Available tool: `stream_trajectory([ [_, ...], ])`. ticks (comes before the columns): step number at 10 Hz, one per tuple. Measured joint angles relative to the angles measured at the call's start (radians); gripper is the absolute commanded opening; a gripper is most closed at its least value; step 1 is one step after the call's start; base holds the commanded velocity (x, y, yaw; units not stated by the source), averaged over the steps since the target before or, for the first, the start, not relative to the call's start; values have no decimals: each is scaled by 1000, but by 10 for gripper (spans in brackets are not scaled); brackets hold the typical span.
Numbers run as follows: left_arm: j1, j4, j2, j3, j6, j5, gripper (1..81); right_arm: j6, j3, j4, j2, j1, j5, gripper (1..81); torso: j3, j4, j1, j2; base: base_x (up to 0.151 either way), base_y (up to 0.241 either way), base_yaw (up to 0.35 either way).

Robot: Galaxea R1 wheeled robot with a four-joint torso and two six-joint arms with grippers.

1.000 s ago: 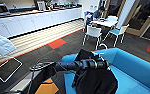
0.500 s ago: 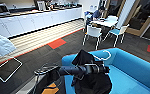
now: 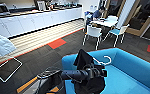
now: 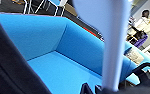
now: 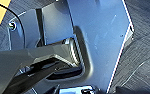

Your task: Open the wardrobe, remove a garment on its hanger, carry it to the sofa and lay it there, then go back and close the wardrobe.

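From the left of the head view, the robot's left arm reaches out over the front edge of the large bright blue upholstered sofa [image 3: 131, 72]. Its tool [image 3: 101, 72] is clamped on the thin white wire-like hanger [image 3: 104, 61], whose curved hook points right toward the sofa's low back. The black soft fabric garment [image 3: 84, 60] hangs from it, draped around the arm and down in front of the seat, just touching the sofa's near corner. The wide blue seat lies ahead and to the right of the tool, so in my judgement the lay-down turns on carrying the hanger rightward and lowering it. The right tool is open and idle.
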State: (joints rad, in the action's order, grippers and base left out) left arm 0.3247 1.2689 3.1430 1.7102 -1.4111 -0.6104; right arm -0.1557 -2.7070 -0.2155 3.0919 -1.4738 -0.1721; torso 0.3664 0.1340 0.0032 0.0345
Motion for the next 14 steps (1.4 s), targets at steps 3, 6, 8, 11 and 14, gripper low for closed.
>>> stream_trajectory([
  [3,-2,44,4,-10,22,-6,811,0,0,0,0,0,-1,811,0,0,0,0,0,0,0],
  [6,5,44,2,-10,48,-17,811,0,0,0,0,0,0,811,0,0,0,0,0,0,0],
  [8,13,45,2,-10,109,-52,811,0,0,0,0,0,0,811,0,0,0,0,0,0,0],
  [11,71,95,2,-10,261,-228,811,0,0,0,0,0,-4,811,0,0,0,0,0,0,0],
  [14,111,290,1,-10,267,-360,811,0,0,0,0,0,-12,811,0,0,0,0,0,0,0],
])
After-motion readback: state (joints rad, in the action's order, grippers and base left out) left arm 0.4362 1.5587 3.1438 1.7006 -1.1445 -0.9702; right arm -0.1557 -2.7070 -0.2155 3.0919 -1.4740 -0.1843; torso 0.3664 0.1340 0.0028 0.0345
